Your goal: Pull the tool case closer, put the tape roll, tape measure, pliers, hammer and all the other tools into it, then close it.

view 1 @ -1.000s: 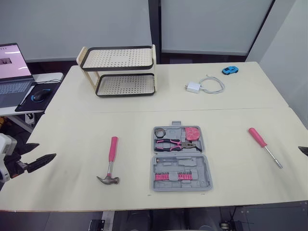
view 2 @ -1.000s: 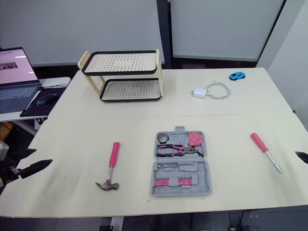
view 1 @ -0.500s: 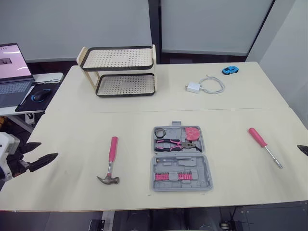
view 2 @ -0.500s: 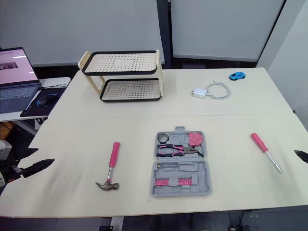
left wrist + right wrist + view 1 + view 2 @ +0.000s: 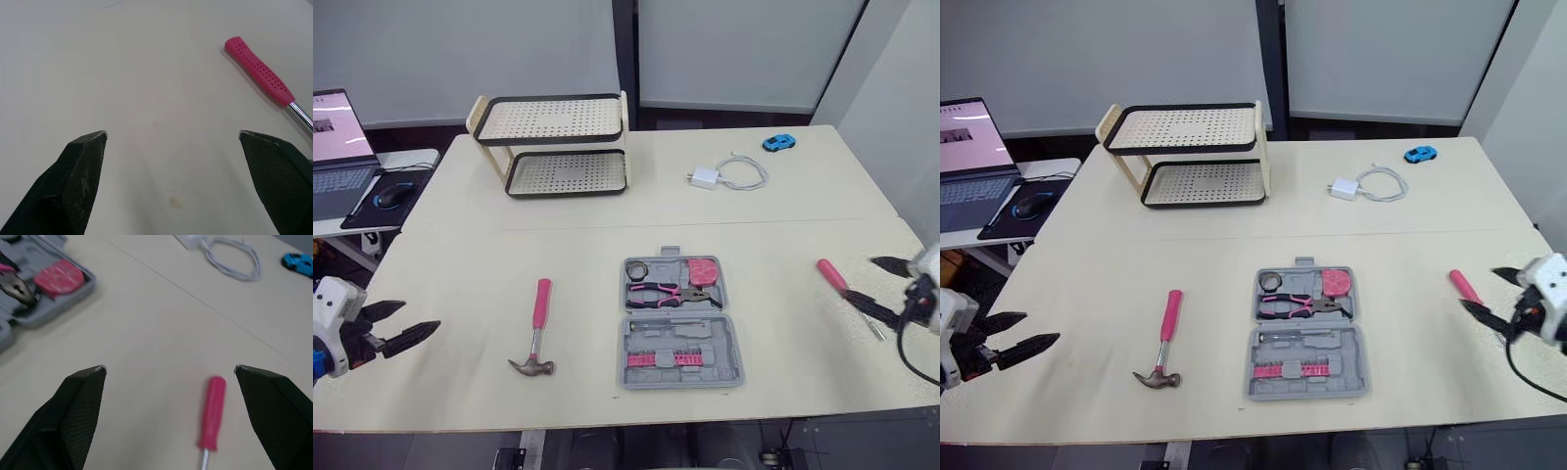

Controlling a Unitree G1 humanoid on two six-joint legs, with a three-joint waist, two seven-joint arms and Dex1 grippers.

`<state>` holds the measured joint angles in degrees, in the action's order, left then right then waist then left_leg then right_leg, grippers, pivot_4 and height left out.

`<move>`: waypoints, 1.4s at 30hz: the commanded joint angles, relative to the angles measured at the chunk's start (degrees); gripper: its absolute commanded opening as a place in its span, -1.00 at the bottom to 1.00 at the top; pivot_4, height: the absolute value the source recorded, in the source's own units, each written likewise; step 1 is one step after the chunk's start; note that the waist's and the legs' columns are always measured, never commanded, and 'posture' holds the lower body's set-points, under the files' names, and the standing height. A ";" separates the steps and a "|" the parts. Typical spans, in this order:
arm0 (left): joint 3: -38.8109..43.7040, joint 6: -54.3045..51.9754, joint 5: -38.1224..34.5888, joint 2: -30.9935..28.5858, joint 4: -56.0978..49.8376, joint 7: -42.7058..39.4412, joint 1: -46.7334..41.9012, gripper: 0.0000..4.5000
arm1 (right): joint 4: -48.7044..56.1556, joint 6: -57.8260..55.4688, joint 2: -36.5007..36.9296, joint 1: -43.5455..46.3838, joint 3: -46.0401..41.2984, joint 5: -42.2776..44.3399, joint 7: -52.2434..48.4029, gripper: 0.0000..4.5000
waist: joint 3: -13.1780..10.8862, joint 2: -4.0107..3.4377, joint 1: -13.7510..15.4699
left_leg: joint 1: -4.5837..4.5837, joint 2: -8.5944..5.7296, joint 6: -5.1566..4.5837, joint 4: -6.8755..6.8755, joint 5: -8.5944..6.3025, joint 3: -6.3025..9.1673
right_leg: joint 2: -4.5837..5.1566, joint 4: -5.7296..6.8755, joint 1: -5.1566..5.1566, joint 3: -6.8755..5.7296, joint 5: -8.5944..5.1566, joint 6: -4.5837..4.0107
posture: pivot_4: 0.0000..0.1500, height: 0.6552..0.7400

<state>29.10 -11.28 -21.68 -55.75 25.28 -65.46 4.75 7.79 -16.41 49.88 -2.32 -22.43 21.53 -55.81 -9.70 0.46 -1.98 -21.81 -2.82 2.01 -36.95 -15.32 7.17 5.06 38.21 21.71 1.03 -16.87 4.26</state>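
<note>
Moved: right end effector (image 5: 865, 280) brought in at the frame's right edge, released wide.
Screwdriver (image 5: 833, 277): directly ahead, handle toward upper left, shaft probably under it.
Tool case (image 5: 682, 323): lower centre, open.

Table (image 5: 460, 245): smooth matt cream surface, one faint stain; tool case (image 5: 636, 338), centre of frame: matt grey moulded plastic; hammer (image 5: 259, 71): pink dimpled grip, bright metal shaft; screwdriver (image 5: 211, 411): smooth pink plastic handle, metal shank; fingers (image 5: 78, 181) of the left gripper (image 5: 172, 133): black, finely pebbled, matt; rack (image 5: 553, 119), upper left: pale perforated shelves, black rims.
</note>
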 commanded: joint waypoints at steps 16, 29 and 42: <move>5.53 -8.16 -5.13 7.09 -18.44 9.08 9.95 1.00 | 21.80 1.97 -9.83 12.79 29.28 4.10 -6.17 1.00 | 0.21 0.39 0.35 | -0.04 0.07 0.02 0.00 -0.01 0.11 | -0.02 -0.13 0.03 -0.10 0.03 -0.04 | 1.00 1.00; -4.10 3.74 1.84 -6.76 -19.05 -5.25 2.87 1.00 | 19.80 4.08 -11.45 13.31 31.91 1.32 -5.38 1.00 | 0.28 0.53 0.50 | -0.03 0.14 0.04 0.01 0.00 0.11 | -0.13 -0.17 0.03 -0.13 0.09 -0.15 | 1.00 1.00; -22.39 13.87 7.75 -8.14 -7.32 -19.10 -21.23 1.00 | 21.17 5.03 -12.21 10.79 31.62 0.26 -3.68 1.00 | 0.25 0.51 0.06 | -0.05 0.22 0.03 0.00 -0.01 -0.08 | -0.25 -0.06 0.11 -0.14 0.09 -0.15 | 1.00 1.00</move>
<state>6.41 1.78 -14.36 -62.92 16.93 -83.56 -14.85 26.69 -11.74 37.74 7.91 10.18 21.46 -60.04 -9.46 0.97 -1.92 -21.87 -2.55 2.04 -36.95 -15.32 7.07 4.75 38.16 21.84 0.88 -16.78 4.11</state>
